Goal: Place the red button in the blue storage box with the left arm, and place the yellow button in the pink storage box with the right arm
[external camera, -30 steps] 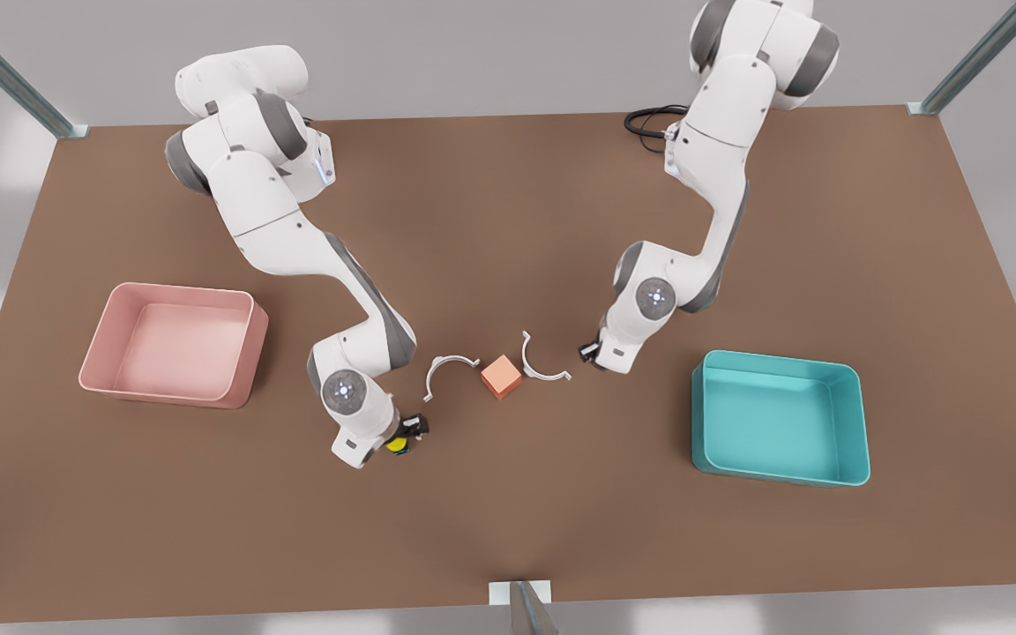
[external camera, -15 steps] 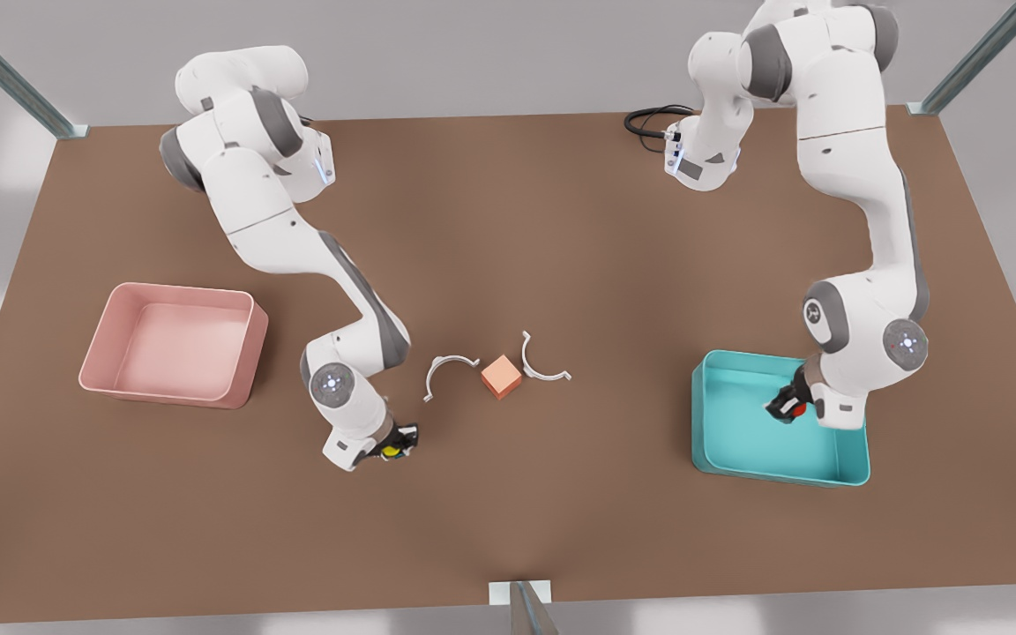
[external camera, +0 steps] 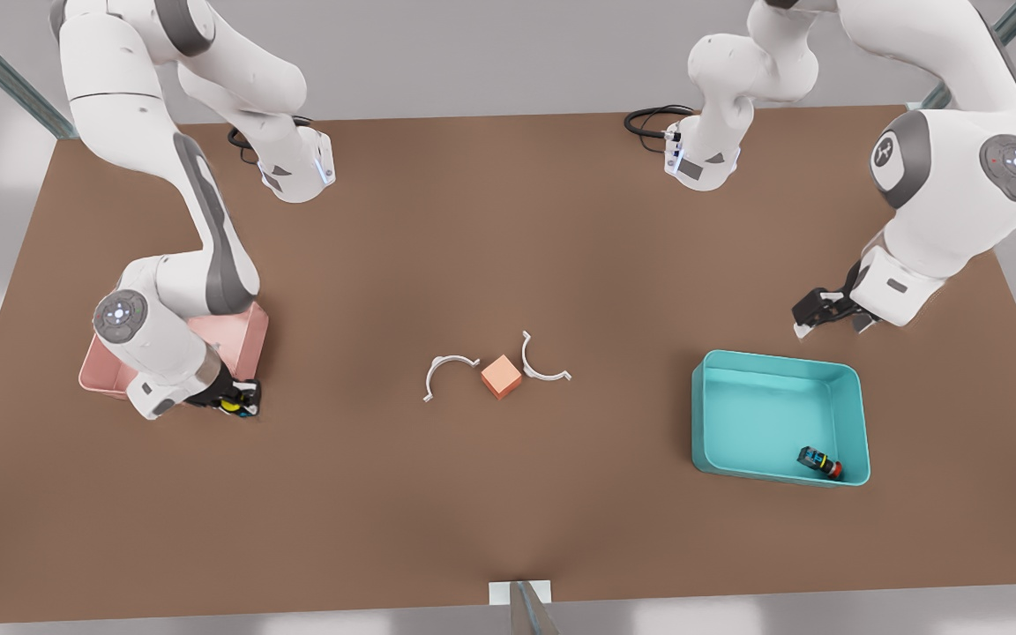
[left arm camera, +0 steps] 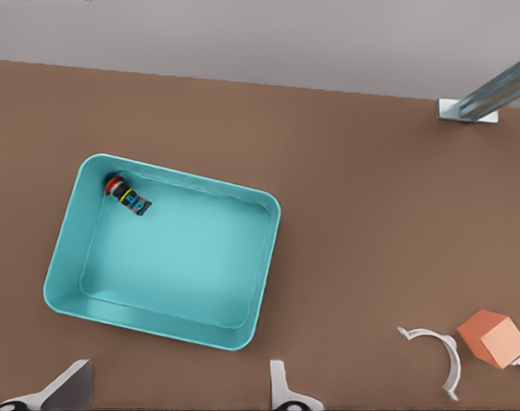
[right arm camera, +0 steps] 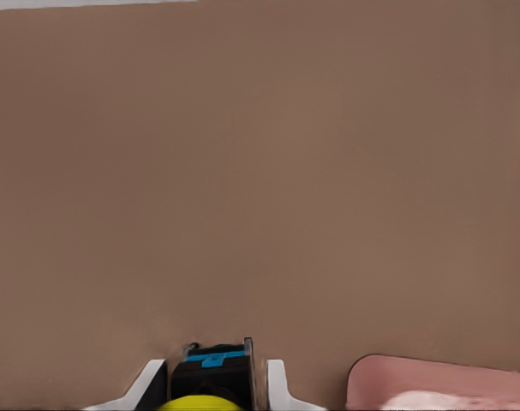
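Status for you: red button (external camera: 823, 463) lies on its side in a corner of the blue storage box (external camera: 780, 366). Left gripper (external camera: 825, 315) hangs beyond that box, fingers spread, empty. Right gripper (external camera: 237, 404), beside the pink storage box (external camera: 248, 339), pinches the yellow button (external camera: 230, 406).

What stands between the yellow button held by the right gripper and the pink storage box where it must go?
Nothing visible. The right gripper holds the small yellow-capped button just beside the pale pink plastic tray, at its near corner. Only the tray's own wall separates them; the orange cube lies far off at the table's middle.
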